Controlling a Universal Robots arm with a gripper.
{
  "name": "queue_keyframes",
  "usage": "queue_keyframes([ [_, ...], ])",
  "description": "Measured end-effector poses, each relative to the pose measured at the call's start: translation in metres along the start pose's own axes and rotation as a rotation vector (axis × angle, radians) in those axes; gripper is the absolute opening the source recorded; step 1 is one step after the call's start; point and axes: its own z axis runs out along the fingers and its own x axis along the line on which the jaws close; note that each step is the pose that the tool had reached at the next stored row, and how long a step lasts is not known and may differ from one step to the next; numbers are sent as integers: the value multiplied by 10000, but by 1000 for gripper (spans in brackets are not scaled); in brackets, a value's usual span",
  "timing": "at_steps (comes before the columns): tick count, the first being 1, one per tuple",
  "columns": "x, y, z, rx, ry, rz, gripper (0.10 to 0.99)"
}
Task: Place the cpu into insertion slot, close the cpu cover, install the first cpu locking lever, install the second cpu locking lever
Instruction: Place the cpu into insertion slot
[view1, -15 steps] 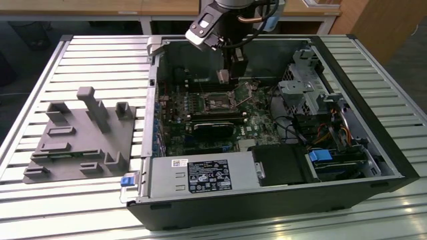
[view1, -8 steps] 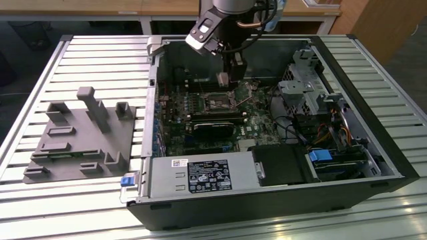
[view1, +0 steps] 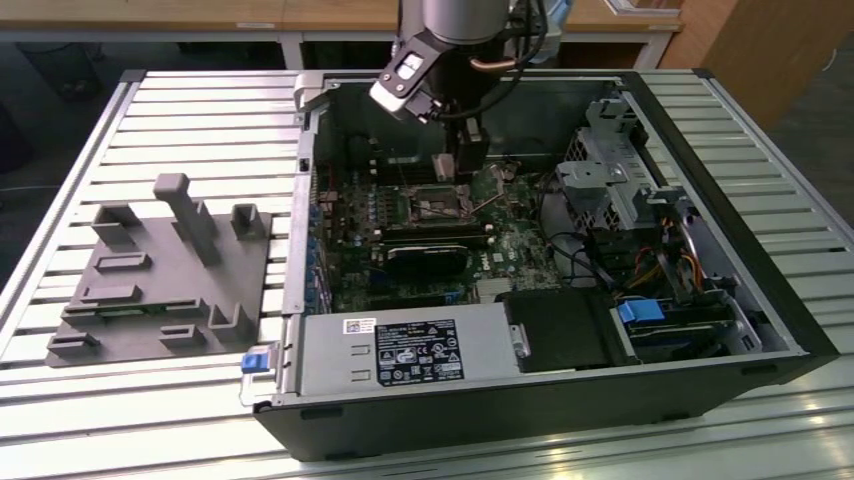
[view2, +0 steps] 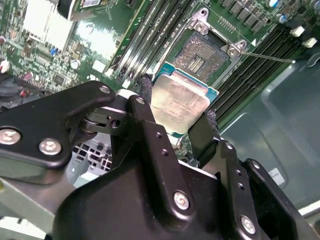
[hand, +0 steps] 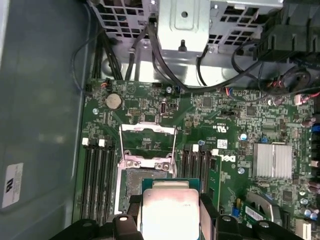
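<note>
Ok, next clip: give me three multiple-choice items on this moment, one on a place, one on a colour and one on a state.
1. Where is the chip?
A) held by the gripper above the circuit board
B) seated in the socket
C) in a person's hand

2. What colour is the circuit board?
A) red
B) green
C) white

3. How does the metal cover stand?
A) shut over the socket
B) swung open
C) shut over the chip

Answers:
1. A: the fingers clamp the chip's edges.
2. B: it is green in both wrist views.
3. B: the socket lies bare.
</note>
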Motion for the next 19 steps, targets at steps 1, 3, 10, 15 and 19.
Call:
queue_keyframes([
  [1, 1, -1, 18, 0, -3, 41, 541],
  [3, 2, -4, 42, -1, -3, 43, 541],
  [10, 26, -20, 146, -1, 4, -31, 541],
  [15, 31, -24, 199, 0, 3, -34, 541],
  [19, 30, -28, 236, 0, 3, -34, 541],
])
